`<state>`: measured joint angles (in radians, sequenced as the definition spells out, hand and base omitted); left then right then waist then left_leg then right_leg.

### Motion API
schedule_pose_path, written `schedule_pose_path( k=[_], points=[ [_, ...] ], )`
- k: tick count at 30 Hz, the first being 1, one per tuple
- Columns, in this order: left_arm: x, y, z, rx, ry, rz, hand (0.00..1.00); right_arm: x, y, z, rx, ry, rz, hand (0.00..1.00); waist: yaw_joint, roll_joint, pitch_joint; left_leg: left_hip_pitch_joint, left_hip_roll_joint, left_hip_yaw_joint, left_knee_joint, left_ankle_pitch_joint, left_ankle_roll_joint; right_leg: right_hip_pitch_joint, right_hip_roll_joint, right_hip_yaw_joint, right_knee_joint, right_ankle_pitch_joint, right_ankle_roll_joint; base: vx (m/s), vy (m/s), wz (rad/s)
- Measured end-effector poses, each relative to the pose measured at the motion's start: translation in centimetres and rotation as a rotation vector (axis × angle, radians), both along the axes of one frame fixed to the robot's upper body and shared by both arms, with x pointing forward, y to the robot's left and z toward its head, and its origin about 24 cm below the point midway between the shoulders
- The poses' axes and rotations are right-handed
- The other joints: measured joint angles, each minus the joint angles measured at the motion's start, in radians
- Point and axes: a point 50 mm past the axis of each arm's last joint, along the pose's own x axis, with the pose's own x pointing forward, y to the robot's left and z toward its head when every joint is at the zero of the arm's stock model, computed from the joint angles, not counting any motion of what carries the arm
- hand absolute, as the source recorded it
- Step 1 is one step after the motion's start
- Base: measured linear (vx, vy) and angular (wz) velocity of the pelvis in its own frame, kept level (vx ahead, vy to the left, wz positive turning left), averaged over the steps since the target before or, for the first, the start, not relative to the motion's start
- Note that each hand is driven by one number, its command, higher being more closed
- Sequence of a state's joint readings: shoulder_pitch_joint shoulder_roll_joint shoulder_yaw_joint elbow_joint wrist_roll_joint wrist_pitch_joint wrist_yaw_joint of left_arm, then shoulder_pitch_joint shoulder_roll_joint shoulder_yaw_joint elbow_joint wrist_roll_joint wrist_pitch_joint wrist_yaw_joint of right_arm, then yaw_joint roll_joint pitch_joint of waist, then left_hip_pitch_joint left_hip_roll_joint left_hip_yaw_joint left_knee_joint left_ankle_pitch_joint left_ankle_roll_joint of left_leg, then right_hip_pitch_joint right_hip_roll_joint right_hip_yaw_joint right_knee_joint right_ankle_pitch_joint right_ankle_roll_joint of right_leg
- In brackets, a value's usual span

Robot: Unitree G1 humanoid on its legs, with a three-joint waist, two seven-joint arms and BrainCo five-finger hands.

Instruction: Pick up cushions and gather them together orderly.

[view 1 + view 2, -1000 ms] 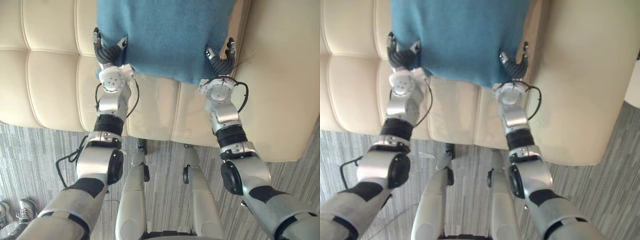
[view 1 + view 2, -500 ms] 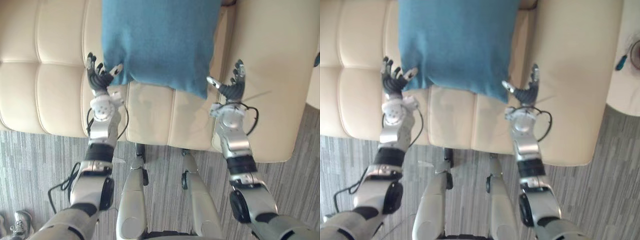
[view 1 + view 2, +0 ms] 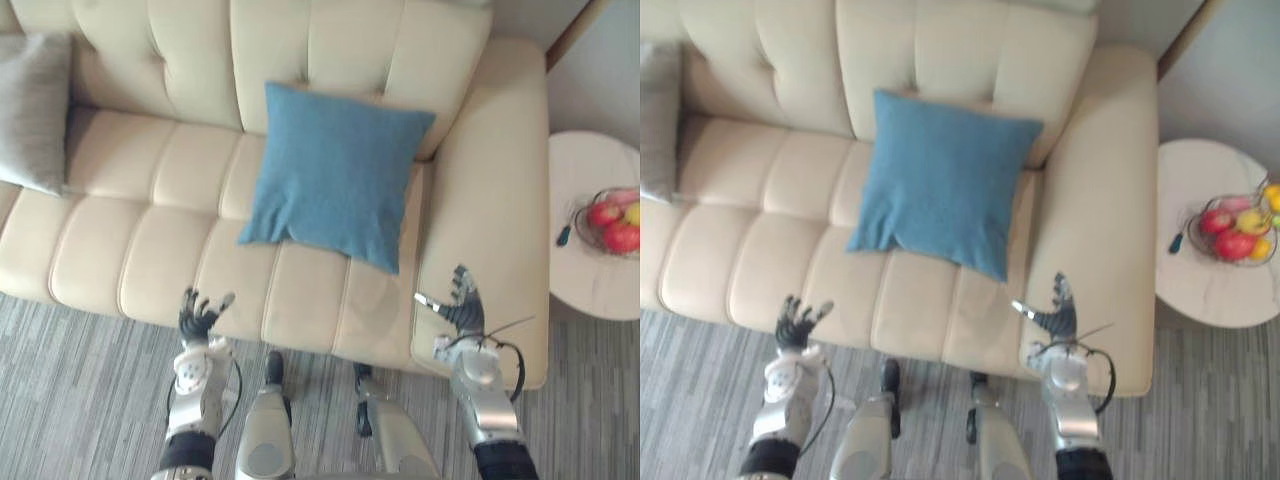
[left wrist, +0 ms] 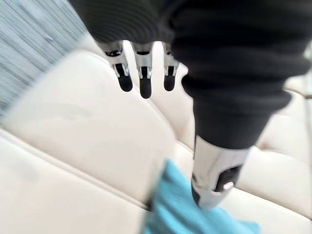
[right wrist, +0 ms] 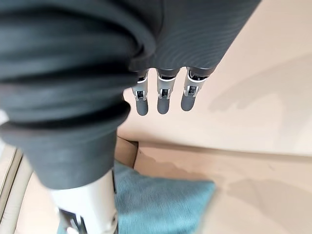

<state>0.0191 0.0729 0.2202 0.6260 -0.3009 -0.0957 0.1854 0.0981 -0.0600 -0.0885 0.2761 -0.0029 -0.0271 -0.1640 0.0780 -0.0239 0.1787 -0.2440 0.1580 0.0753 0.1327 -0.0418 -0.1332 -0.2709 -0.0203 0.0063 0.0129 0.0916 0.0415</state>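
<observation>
Blue cushion [image 3: 335, 190]: square, plain teal-blue cloth, one corner pointing down toward me. It lies on the seat and leans back on the backrest, at 12 o'clock from my hands, just beside the armrest [image 3: 500, 200].
Grey cushion [image 3: 35, 110]: at 10 o'clock, at the far end of the seat, well apart from the blue one.
My left hand [image 3: 198, 312]: at 7 o'clock, over the seat's front edge, fingers spread, holding nothing.
My right hand [image 3: 460, 312]: at 5 o'clock, by the front of the armrest, fingers straight, empty.
Sofa [image 3: 150, 260]: cream, tufted, smooth like leather.
Room: grey striped carpet [image 3: 70, 390]; a round pale table [image 3: 590, 285] at 3 o'clock with a bowl of fruit [image 3: 618, 222].
</observation>
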Motion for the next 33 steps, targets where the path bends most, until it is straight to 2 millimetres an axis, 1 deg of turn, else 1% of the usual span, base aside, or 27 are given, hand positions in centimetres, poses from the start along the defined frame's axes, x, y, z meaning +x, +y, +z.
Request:
schedule_pose_path(
  k=[1,2,3,4,5,7,8,10,11,13,14,18,19,29,33],
  points=[
    [-1.6,-0.5,-1.7,-0.02,0.091,-0.017,0.0,-1.0,0.1,-1.7,0.023,0.077,-0.009,0.0,-0.001,0.001,-0.026,0.028,0.0,0.001,-0.017,0.0,-0.001,0.023,-0.001,-0.003,-0.004,-0.006,0.0,0.07,0.002,0.05],
    [-2.1,-0.7,-2.2,-0.028,0.12,-0.022,0.0,-1.3,0.2,-2.3,0.03,0.102,-0.012,0.0,-0.001,0.001,-0.033,0.038,-0.001,0.001,-0.022,0.001,-0.001,0.031,-0.001,-0.003,-0.006,-0.008,-0.001,0.08,0.009,0.04],
    [-3.8,-1.4,-3.6,-0.051,0.207,-0.038,0.0,-2.4,0.4,-3.8,0.039,0.18,-0.006,0.0,-0.003,0.001,-0.055,0.062,-0.001,0.002,-0.035,0.001,-0.002,0.054,-0.002,-0.005,-0.011,-0.016,-0.003,0.09,0.013,0.04],
    [-5.0,-1.9,-4.6,-0.06,0.268,-0.051,0.0,-3.3,0.6,-5.0,0.046,0.238,-0.001,0.0,-0.005,0.001,-0.07,0.085,-0.001,0.003,-0.048,0.002,-0.004,0.075,-0.002,-0.007,-0.022,-0.016,-0.003,0.1,0.015,0.04],
    [-5.7,-2.2,-5.0,-0.066,0.296,-0.055,0.0,-3.7,0.7,-5.5,0.055,0.268,-0.003,0.0,-0.007,0.001,-0.08,0.092,-0.001,0.003,-0.053,0.002,-0.004,0.082,-0.002,-0.008,-0.028,-0.016,-0.003,0.09,0.013,0.02],
    [-7.7,-2.9,-6.2,-0.079,0.392,-0.091,0.0,-5.9,0.9,-7.8,0.097,0.392,-0.035,0.0,-0.011,0.002,-0.115,0.125,-0.001,0.006,-0.075,0.003,-0.006,0.117,-0.002,-0.011,-0.052,-0.015,-0.001,0.08,0.006,0.02],
    [-7.8,-2.8,-6.2,-0.075,0.401,-0.09,0.0,-6.3,0.9,-8.1,0.099,0.414,-0.037,0.0,-0.011,0.002,-0.12,0.131,-0.001,0.007,-0.08,0.003,-0.006,0.122,-0.002,-0.012,-0.055,-0.015,-0.001,0.06,0.001,0.0],
    [-8.7,-2.7,-6.7,-0.074,0.445,-0.089,0.0,-8.3,0.7,-9.8,0.124,0.524,-0.068,0.0,-0.014,0.009,-0.142,0.168,-0.002,0.012,-0.099,0.003,-0.007,0.153,-0.003,-0.01,-0.067,-0.017,0.002,0.06,0.001,-0.02],
    [-8.9,-2.7,-6.8,-0.074,0.456,-0.093,0.0,-8.9,0.6,-10.2,0.129,0.555,-0.081,0.0,-0.014,0.011,-0.144,0.183,-0.003,0.015,-0.105,0.003,-0.007,0.168,-0.003,-0.008,-0.073,-0.017,0.002,0.06,0.008,-0.05],
    [-9.4,-2.9,-7.0,-0.078,0.477,-0.1,0.0,-9.8,0.4,-10.7,0.142,0.594,-0.106,0.0,-0.014,0.014,-0.156,0.197,-0.005,0.022,-0.118,0.003,-0.007,0.175,-0.004,-0.003,-0.077,-0.018,0.003,0.06,0.011,-0.07],
    [-9.7,-2.9,-7.1,-0.083,0.49,-0.1,0.0,-10.6,0.1,-11.1,0.155,0.632,-0.133,0.0,-0.018,0.015,-0.161,0.213,-0.009,0.022,-0.126,0.003,-0.007,0.192,-0.006,-0.002,-0.088,-0.017,0.006,0.05,0.008,-0.02],
    [-9.9,-2.8,-7.3,-0.076,0.507,-0.122,0.0,-11.8,-0.2,-11.8,0.176,0.695,-0.171,0.0,-0.022,0.011,-0.166,0.23,-0.017,0.02,-0.132,0.001,-0.005,0.207,-0.013,-0.003,-0.09,-0.018,0.007,0.03,0.011,0.01],
    [-11.4,-1.1,-7.4,-0.02,0.574,-0.151,0.0,-10.9,-1.2,-12.0,0.191,0.715,-0.204,0.0,-0.07,-0.001,-0.165,0.271,-0.085,-0.001,-0.147,-0.029,0.036,0.236,-0.072,0.001,-0.071,-0.053,0.043,0.0,0.0,0.0],
    [-11.5,-1.2,-7.4,-0.024,0.575,-0.15,0.0,-11.0,-1.0,-12.0,0.193,0.718,-0.203,0.0,-0.069,0.001,-0.163,0.281,-0.084,0.005,-0.139,-0.031,0.038,0.237,-0.072,0.001,-0.048,-0.057,0.042,0.0,0.001,-0.01],
    [-11.3,-1.5,-7.4,-0.031,0.569,-0.154,0.0,-10.9,-0.9,-12.0,0.192,0.724,-0.196,0.0,-0.062,0.009,-0.152,0.28,-0.076,0.053,-0.063,-0.074,0.039,0.235,-0.069,0.026,-0.015,-0.06,0.041,-0.07,0.02,-0.25]
  ],
)
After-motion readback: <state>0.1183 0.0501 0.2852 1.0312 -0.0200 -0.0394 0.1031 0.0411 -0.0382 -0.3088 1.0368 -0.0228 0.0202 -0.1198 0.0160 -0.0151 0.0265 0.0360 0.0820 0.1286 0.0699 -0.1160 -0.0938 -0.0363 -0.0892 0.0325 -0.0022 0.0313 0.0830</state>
